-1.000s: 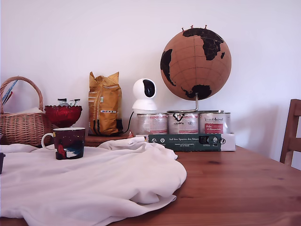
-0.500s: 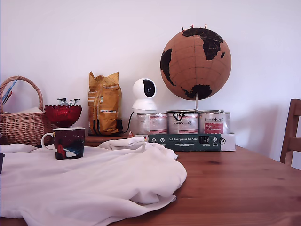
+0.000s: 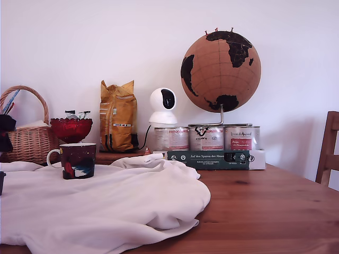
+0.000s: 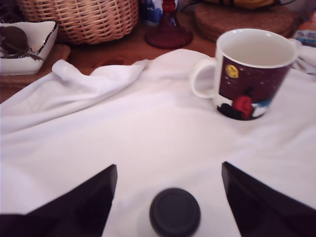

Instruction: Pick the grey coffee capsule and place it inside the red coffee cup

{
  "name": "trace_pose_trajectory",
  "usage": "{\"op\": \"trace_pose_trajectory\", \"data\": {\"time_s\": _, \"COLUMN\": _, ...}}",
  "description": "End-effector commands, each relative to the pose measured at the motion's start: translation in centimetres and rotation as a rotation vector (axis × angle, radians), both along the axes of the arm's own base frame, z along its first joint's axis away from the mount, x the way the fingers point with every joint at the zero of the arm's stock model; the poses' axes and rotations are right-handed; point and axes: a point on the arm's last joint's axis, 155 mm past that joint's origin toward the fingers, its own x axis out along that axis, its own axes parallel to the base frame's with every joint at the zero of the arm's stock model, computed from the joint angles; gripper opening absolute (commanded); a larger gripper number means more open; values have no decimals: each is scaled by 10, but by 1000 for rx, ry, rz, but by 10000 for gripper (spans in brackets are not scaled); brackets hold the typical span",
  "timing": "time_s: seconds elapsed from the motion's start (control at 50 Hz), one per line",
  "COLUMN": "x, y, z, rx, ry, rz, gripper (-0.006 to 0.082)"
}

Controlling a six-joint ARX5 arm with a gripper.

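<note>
The small dark grey, round coffee capsule [image 4: 175,212] sits on the rumpled white cloth [image 4: 148,133] low in the wrist view's frame, squarely between the two black fingers [image 4: 79,207] of the gripper [image 4: 170,197]. The jaws stand wide apart, with bare cloth showing on either side of the capsule, and they hold nothing. The capsule shows as a near-round disc, so it seems to offer no long axis to line up with; whether it stands on its base or its lid I cannot tell.

The dark maroon ceramic mug [image 4: 249,74] with its white handle and rim stands upright on the same cloth in the upper right of the wrist frame, well apart from the capsule, mouth open upward and handle turned toward the middle of the picture. In the exterior view the mug [image 3: 77,160] is at the left, and the capsule appears as only a dark sliver cut by the left edge of the frame.

To my eye the grasp is the step in hand: the fingers need only drop and close. The cloth between capsule and mug is open, though its folds may snag. The woven wicker basket [image 4: 81,17] and the foot of the red glass bowl [image 4: 169,29] lie beyond the cloth's far edge, out of the likely path.
</note>
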Motion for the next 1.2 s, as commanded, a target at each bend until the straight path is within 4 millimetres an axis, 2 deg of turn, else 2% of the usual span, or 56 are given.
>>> {"op": "trace_pose_trajectory", "data": {"time_s": 0.0, "x": -2, "y": 2, "z": -18, "rx": 1, "ry": 46, "rz": 0, "gripper": 624}}
{"op": "trace_pose_trajectory", "data": {"time_s": 0.18, "x": 2, "y": 1, "z": -36, "rx": -3, "ry": 91, "rz": -4, "gripper": 619}}
{"op": "trace_pose_trajectory", "data": {"time_s": 0.26, "x": 2, "y": 1, "z": -39, "rx": 1, "ry": 99, "rz": -5, "gripper": 559}}
{"op": "trace_pose_trajectory", "data": {"time_s": 0.32, "x": 2, "y": 4, "z": -39, "rx": 11, "ry": 93, "rz": 7, "gripper": 447}}
{"op": "trace_pose_trajectory", "data": {"time_s": 0.42, "x": 5, "y": 6, "z": -36, "rx": 30, "ry": 85, "rz": 5, "gripper": 152}}
{"op": "trace_pose_trajectory", "data": {"time_s": 0.46, "x": 6, "y": 6, "z": -34, "rx": 34, "ry": 81, "rz": 3, "gripper": 70}}
{"op": "trace_pose_trajectory", "data": {"time_s": 0.5, "x": 8, "y": 6, "z": -32, "rx": 34, "ry": 74, "rz": 3, "gripper": 28}}
{"op": "trace_pose_trajectory", "data": {"time_s": 0.68, "x": 28, "y": 3, "z": -5, "rx": 18, "ry": -3, "rz": -7, "gripper": 24}}
{"op": "trace_pose_trajectory", "data": {"time_s": 0.84, "x": 53, "y": -13, "z": 27, "rx": -29, "ry": -74, "rz": -45, "gripper": 24}}
{"op": "trace_pose_trajectory", "data": {"time_s": 0.94, "x": 61, "y": -19, "z": 36, "rx": -34, "ry": -70, "rz": -63, "gripper": 26}}
{"op": "trace_pose_trajectory", "data": {"time_s": 1.0, "x": 60, "y": -20, "z": 31, "rx": -36, "ry": -34, "rz": -63, "gripper": 67}}
{"op": "trace_pose_trajectory", "data": {"time_s": 1.04, "x": 57, "y": -20, "z": 24, "rx": -38, "ry": 1, "rz": -62, "gripper": 168}}
{"op": "trace_pose_trajectory", "data": {"time_s": 1.06, "x": 55, "y": -20, "z": 20, "rx": -41, "ry": 19, "rz": -62, "gripper": 226}}
{"op": "trace_pose_trajectory", "data": {"time_s": 1.14, "x": 44, "y": -25, "z": 0, "rx": -55, "ry": 111, "rz": -83, "gripper": 575}}
{"op": "trace_pose_trajectory", "data": {"time_s": 1.18, "x": 37, "y": -25, "z": -9, "rx": -55, "ry": 156, "rz": -83, "gripper": 701}}
